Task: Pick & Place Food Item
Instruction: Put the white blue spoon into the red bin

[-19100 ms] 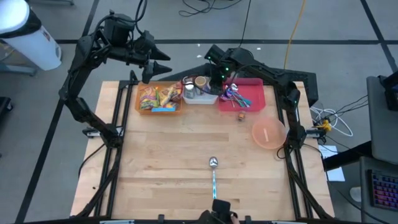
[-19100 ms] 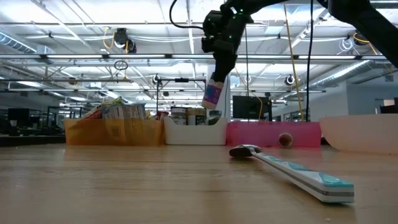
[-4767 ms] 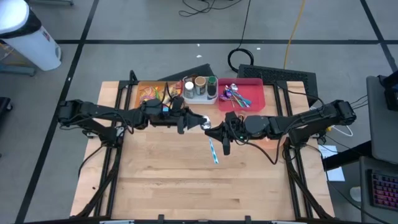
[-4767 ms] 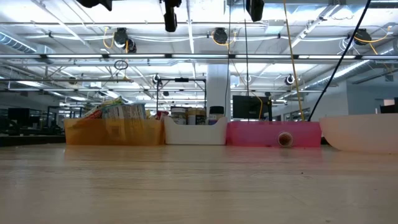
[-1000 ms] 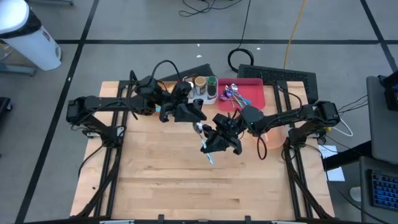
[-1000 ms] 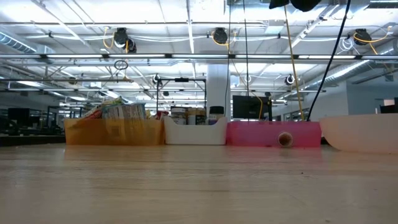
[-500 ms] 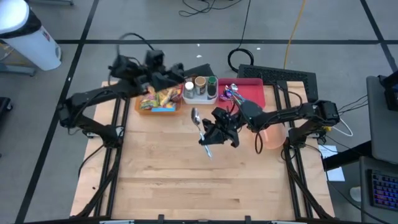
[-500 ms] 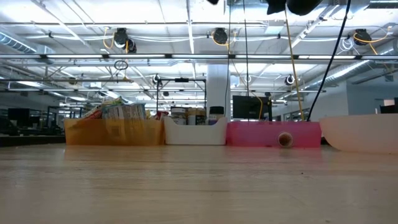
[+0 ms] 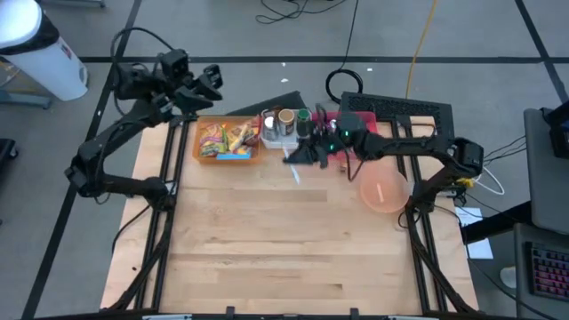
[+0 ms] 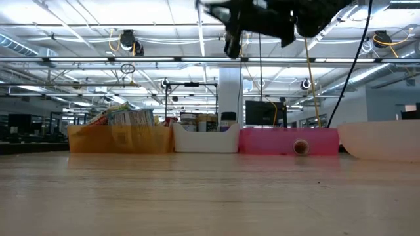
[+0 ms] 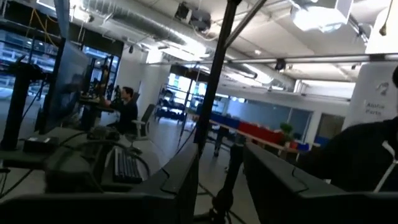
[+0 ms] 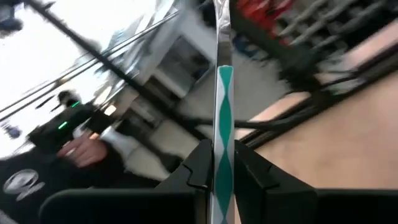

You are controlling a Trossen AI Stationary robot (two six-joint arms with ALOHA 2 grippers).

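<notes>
up front, the right gripper [image 12: 217, 163] pinches a spoon [image 12: 222, 106] in front of the white bin [image 9: 283, 139]. left gripper [image 9: 212, 80] hangs behind the table [image 9: 267, 240], fingers apart.

Right gripper [image 9: 300, 155] hovering just in front of white bin [image 9: 286, 133], clamping spoon [image 9: 293, 170]. Left gripper [image 9: 206, 82] hanging behind orange bin [image 9: 228, 140], beyond table [image 9: 284, 240] edge. Pink bin [image 9: 384, 192] sitting right of white bin.

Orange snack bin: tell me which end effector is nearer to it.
Left. The left end effector hangs raised just past the orange snack bin at its back edge. The right end effector, gripping the spoon, is in front of the white bin.
</notes>
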